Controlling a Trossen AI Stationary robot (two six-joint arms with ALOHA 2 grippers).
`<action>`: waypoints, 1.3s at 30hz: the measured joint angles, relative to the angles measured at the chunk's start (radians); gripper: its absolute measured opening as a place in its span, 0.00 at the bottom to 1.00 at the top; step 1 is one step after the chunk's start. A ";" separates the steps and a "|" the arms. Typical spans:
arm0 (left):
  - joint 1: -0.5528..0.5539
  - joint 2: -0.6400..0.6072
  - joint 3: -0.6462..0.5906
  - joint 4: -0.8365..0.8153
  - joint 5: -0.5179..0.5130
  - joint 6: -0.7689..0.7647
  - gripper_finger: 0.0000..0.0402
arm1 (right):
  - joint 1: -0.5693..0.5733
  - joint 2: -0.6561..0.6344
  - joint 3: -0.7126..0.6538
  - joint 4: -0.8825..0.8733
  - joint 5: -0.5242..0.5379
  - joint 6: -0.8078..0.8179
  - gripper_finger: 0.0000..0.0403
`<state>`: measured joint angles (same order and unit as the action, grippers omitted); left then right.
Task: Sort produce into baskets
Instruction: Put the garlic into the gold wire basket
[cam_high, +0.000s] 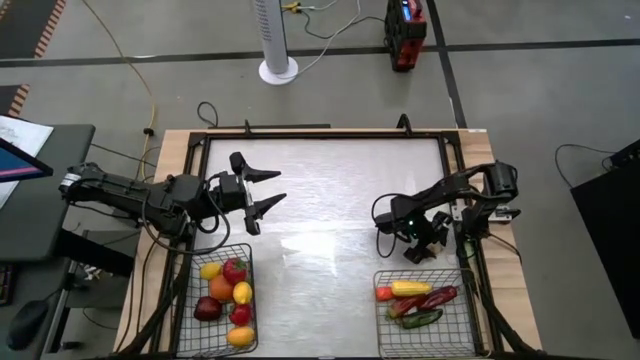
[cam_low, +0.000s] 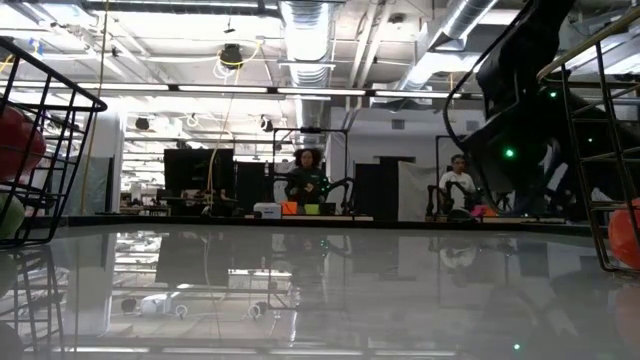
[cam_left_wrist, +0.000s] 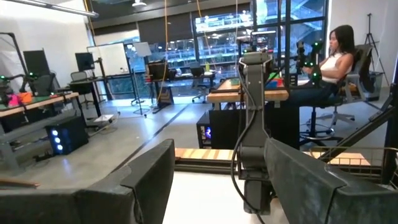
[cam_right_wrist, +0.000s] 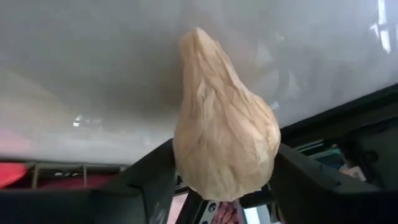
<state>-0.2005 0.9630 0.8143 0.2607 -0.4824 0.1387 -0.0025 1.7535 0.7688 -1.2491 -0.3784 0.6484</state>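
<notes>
My right gripper (cam_high: 418, 250) is shut on a whitish garlic bulb (cam_right_wrist: 224, 137). It is low over the table, just beyond the far rim of the right wire basket (cam_high: 462, 330). That basket holds a yellow elongated piece (cam_high: 410, 288), red and green pepper-like pieces and a small orange one. The left wire basket (cam_high: 188, 320) holds several round red, orange and yellow fruits (cam_high: 222, 288). My left gripper (cam_high: 272, 188) is open and empty, above the table beyond the left basket; its fingers also show spread in its wrist view (cam_left_wrist: 217, 180). My right gripper pinches the garlic bulb's wide rounded end (cam_right_wrist: 186, 165) between its two fingers, one on each side. The fingers (cam_right_wrist: 149, 180) come from above, pointing down. The bulb's narrow pointed end (cam_right_wrist: 198, 34) sticks out past the fingertips toward the table; whether it touches the table I cannot tell.
The table top (cam_high: 330, 200) is a pale glossy sheet inside a dark frame with raised wooden edges. In the low view the left basket (cam_low: 45, 100) and right basket (cam_low: 585, 130) stand at the picture's sides. People sit at desks in the room behind.
</notes>
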 joint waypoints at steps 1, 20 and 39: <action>0.000 0.000 0.000 0.000 0.000 0.000 0.59 | 0.000 0.000 0.011 -0.001 0.007 -0.002 0.59; 0.000 -0.017 0.000 0.007 0.006 -0.009 0.59 | 0.028 -0.241 0.407 -0.230 0.008 0.081 0.52; 0.000 -0.017 0.000 -0.007 0.005 -0.082 0.59 | 0.631 -0.351 0.471 0.055 0.085 0.462 0.54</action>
<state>-0.2005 0.9459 0.8143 0.2539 -0.4774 0.0568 0.6282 1.4028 1.2396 -1.1944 -0.2930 1.1103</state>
